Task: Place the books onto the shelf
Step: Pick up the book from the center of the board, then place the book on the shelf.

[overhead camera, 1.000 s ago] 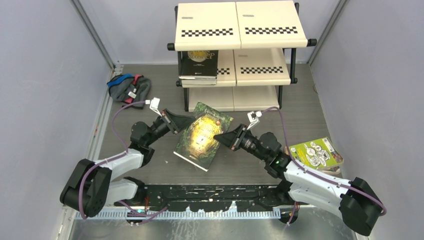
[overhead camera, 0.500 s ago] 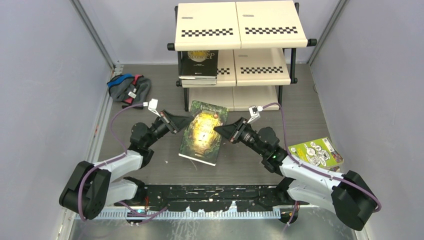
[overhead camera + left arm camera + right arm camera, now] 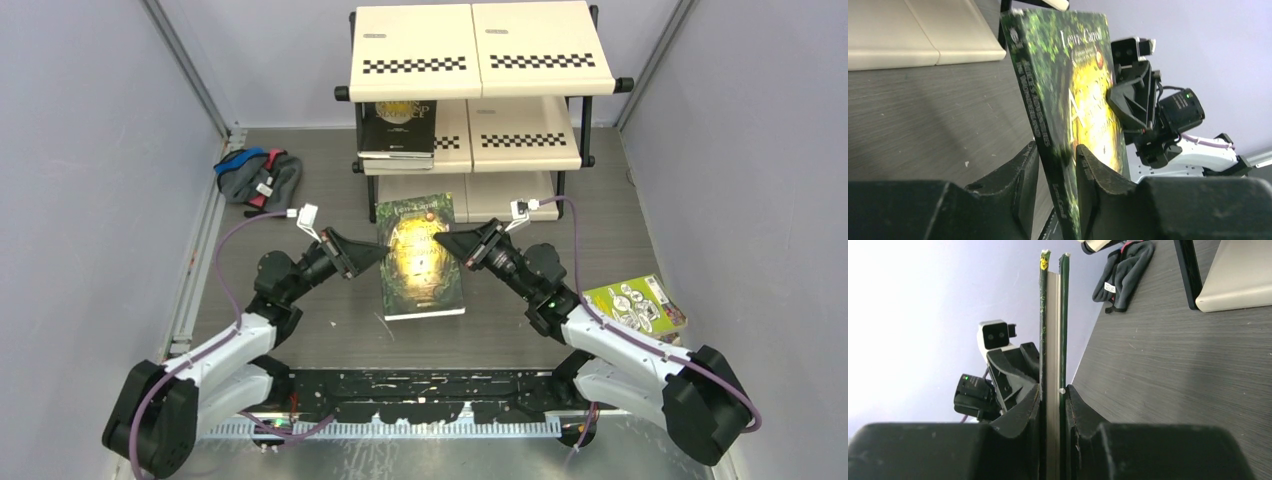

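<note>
Hardcover (image 3: 420, 262), glossy green-gold and flat, pinched edgewise in right claw (image 3: 1052, 390).

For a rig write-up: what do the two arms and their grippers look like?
Both arms have white shells with black joints and bases: left arm, right arm. The left gripper and right gripper are black, tapering wedges. A purple cable runs along each arm to a white camera block at the wrist. A green light glows on the right arm.

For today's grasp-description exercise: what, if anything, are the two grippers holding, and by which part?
The right gripper clamps the green-gold book by its page edge. The left gripper straddles the spine edge; its grip cannot be told.
</note>
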`<state>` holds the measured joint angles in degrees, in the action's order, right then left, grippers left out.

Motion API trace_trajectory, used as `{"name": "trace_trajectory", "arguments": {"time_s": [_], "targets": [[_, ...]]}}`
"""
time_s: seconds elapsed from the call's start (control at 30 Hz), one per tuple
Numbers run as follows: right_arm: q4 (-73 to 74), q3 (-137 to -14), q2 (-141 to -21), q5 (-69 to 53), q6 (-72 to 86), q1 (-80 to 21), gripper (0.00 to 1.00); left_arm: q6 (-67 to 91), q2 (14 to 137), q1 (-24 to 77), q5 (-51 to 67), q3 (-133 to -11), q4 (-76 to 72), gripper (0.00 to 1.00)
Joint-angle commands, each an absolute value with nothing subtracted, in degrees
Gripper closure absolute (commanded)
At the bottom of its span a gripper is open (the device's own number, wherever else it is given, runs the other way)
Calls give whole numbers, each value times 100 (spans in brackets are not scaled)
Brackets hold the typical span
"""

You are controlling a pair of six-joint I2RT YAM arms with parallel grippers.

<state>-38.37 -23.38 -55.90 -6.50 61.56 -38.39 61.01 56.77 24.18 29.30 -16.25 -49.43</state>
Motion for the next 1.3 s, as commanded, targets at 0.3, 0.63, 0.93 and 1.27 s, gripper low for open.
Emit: {"name": "trace_trajectory", "arguments": {"time_s": [0.3,0.63,0.93,1.27], "targets": [[-3996,-2884,-5354,-335,6468,-3664,99,5473,4543,2558,2692,-1784,-3691,56],[-3946,-3112,-5239,-447,6710,-3542,99,5206,3860,2558,2026,-1731,-2868,51],[-3946,-3194,-5082,-505,6974,-3439,99,5130,3641,2549,1860,-1661,-2594,52],[-4202,-3298,-5179,-688,7328,-3258,99,5063,3560,2546,1837,-1636,-2426,52]]}}
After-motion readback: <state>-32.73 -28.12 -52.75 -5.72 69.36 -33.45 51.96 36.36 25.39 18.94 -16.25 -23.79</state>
